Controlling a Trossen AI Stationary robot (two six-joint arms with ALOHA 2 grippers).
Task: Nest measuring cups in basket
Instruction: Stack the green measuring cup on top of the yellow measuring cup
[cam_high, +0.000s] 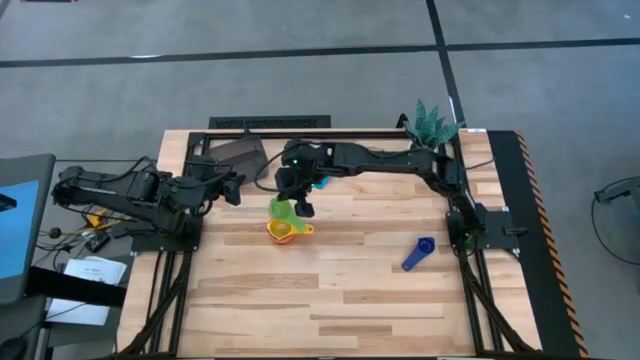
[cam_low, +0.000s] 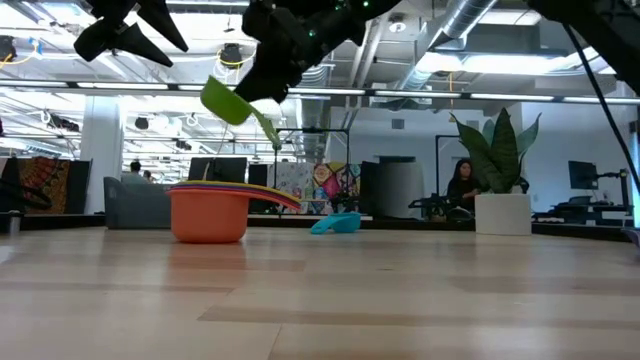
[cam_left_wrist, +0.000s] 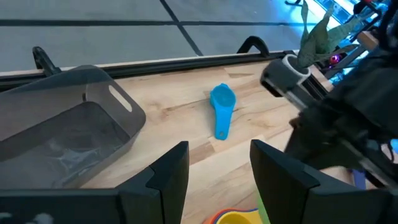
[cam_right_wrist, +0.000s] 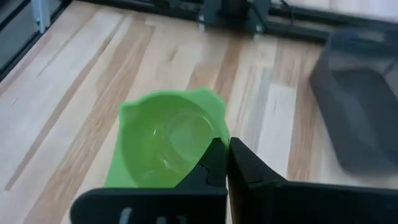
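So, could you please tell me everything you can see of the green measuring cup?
The green measuring cup is a small scoop of glossy, slightly see-through plastic with a round bowl that holds nothing. The right tool is shut on its rim, and nothing else touches it. It hangs tilted in the air, off the table, just above the stack of orange and yellow cups.
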